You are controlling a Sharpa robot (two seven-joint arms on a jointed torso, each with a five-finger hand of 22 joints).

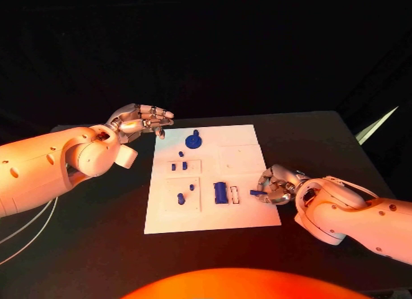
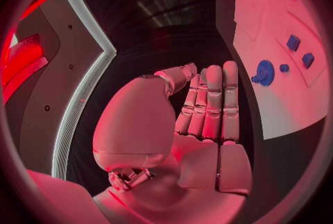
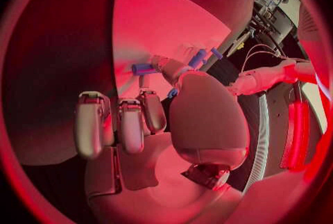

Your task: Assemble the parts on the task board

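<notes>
- White rectangular task board (image 1: 246, 215) lies mid-table, long axis running from near edge to far edge of the black table (image 1: 332, 134).
- Right hand (image 1: 276, 185) at the board's right edge pinches a small blue peg (image 1: 258, 193); the peg's long axis lies across the board, pointing inward.
- Just beside it: an upright blue block (image 1: 220, 192) and a slotted frame (image 1: 234, 193).
- Round blue knob (image 1: 194, 141) near the far edge.
- Left hand (image 1: 140, 119) hovers off the far-left corner, fingers apart, holding nothing.

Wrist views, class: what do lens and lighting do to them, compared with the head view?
Left wrist view: red light, fisheye bends the task board edge. Right wrist view: same red wash, board curved. Head view: dark surround, orange glow on arms, board edges straight.
</notes>
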